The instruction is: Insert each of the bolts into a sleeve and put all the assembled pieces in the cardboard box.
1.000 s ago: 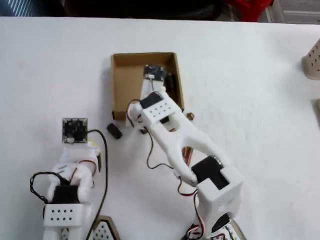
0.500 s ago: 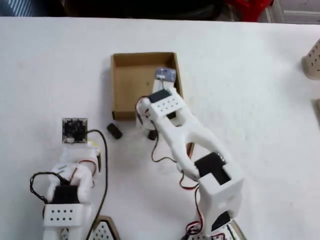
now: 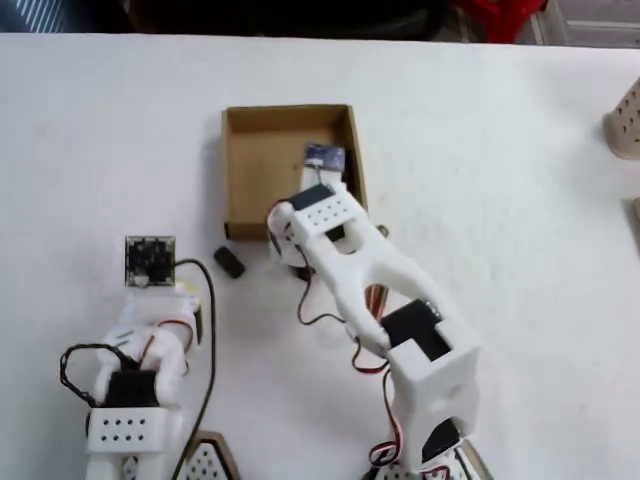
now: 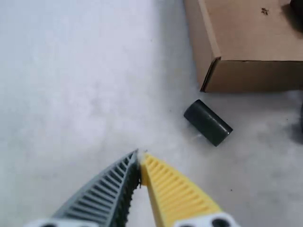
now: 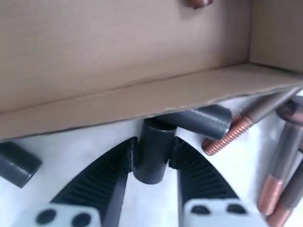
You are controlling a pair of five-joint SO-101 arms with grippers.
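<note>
The white table [image 3: 520, 200] I work at lies under even light. A dark strip runs beyond its far edge beside something red [image 3: 500, 15], and a beige perforated block [image 3: 625, 120] stands at one side.

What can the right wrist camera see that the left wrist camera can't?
Right wrist view: the right end effector squeezing an upright sleeve, a second sleeve lying behind it by the box, and copper-tipped bolts on the table.

Left wrist view: the grey-and-yellow left end effector, shut on nothing, over bare white table.

Both: the cardboard box and a loose sleeve lying on its side near it, probably the same one.
</note>
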